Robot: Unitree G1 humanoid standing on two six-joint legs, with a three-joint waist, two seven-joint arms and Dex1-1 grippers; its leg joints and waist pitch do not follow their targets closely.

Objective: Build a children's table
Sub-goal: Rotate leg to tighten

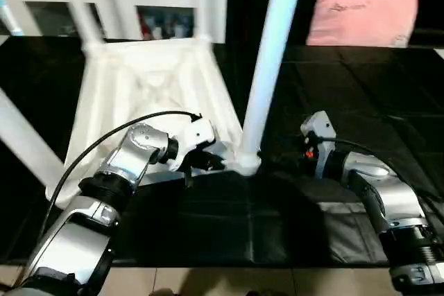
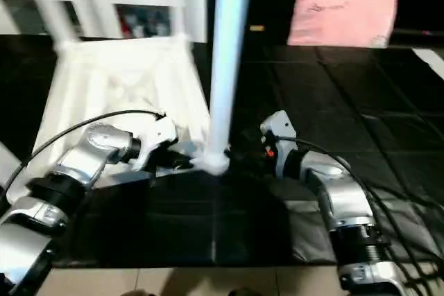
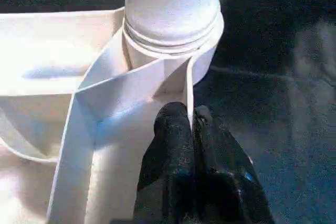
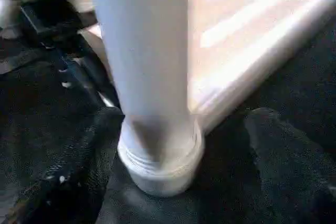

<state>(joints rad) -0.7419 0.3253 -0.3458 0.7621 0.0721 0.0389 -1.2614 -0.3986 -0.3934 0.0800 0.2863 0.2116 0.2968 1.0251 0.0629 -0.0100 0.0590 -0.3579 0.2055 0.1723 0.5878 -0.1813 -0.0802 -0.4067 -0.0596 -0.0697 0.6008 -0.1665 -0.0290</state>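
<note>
The white tabletop lies upside down on the black mat, ribbed underside up. A long white leg stands upright in the near right corner socket. My left gripper is shut on the tabletop's rim wall just beside that socket. My right gripper is open around the base of the leg, one black finger on each side. Two more legs rise from the far corners, and another leg shows at the near left.
A white cabinet with glass doors stands behind the tabletop. A pink pillow lies at the back right. The black mat ends at a pale floor strip close to me. A black cable loops over my left forearm.
</note>
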